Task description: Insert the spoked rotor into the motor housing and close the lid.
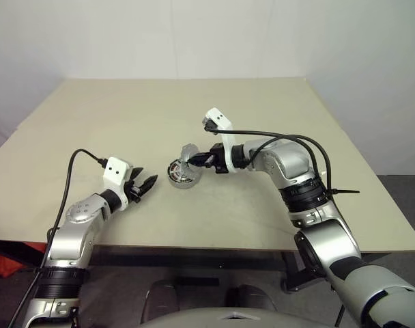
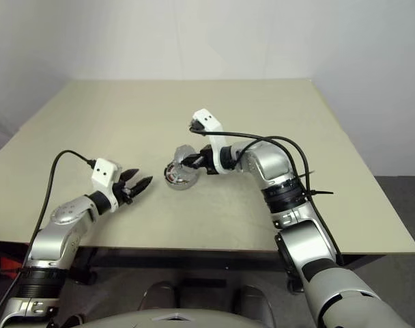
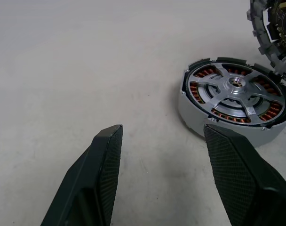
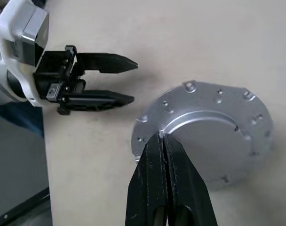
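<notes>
While the lid [image 4: 209,136] stands half raised over the motor housing [image 3: 234,101] at table [image 1: 194,109] centre, the shut right gripper [image 4: 164,141] is pressed against its outer face. The left gripper [image 3: 164,136], held apart and empty, is seen at eight o'clock. Rigid, slippery metal; the rim is best pushed.

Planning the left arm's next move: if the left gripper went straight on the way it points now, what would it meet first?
Likely the motor housing: it lies just ahead of the open left gripper, slightly off its line, so one finger might clip its wall. Depth is uncertain.
</notes>
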`<state>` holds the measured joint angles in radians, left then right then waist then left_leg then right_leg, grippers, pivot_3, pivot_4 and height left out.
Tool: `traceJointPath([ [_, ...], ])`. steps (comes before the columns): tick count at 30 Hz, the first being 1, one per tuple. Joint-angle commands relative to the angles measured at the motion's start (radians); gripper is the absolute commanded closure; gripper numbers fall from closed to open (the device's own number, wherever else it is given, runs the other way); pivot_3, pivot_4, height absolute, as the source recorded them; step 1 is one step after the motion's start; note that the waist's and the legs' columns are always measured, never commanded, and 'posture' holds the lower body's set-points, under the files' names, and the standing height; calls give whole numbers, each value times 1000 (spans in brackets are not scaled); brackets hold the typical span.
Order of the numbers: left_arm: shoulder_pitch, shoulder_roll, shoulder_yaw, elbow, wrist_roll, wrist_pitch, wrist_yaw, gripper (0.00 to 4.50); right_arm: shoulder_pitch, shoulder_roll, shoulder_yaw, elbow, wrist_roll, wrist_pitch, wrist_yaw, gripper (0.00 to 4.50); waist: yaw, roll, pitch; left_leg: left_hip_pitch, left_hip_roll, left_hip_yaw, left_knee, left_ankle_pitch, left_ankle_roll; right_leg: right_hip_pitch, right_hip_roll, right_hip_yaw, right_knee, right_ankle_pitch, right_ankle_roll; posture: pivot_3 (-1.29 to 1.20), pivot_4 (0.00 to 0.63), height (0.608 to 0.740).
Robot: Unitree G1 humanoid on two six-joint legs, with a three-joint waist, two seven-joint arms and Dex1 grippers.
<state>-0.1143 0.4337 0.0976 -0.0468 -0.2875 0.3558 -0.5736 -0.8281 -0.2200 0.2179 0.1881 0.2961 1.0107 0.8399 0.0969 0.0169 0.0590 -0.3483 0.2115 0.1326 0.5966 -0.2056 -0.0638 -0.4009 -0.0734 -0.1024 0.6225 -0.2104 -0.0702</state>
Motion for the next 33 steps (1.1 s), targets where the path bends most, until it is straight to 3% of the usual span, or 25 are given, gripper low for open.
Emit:
traceJointPath([
  [1,3,8,22,-48,-7,-9,8,1614,-34,26,-4,4,15,-17,-16,4477,-1,0,0,0,0,0,0,0,0,0,0,0,0,0,0,0,0,740],
  [16,12,9,22,-77,-10,7,22,1614,-10,153,-21,308,-35,-147,-106,4477,-2,0,0,1,2,0,0,0,-1,0,0,1,1,1,-3,0,0,740],
  [28,-2,-4,11,-68,-8,9,28,1614,-25,171,-54,378,-50,-212,-162,4477,-2,0,0,5,2,0,0,0,-1,5,0,1,1,0,0,0,0,740],
  [33,0,-4,14,-65,-9,5,25,1614,-13,158,-110,277,32,-204,-94,4477,-1,0,0,5,3,0,0,0,-1,4,0,1,1,0,0,0,0,740],
])
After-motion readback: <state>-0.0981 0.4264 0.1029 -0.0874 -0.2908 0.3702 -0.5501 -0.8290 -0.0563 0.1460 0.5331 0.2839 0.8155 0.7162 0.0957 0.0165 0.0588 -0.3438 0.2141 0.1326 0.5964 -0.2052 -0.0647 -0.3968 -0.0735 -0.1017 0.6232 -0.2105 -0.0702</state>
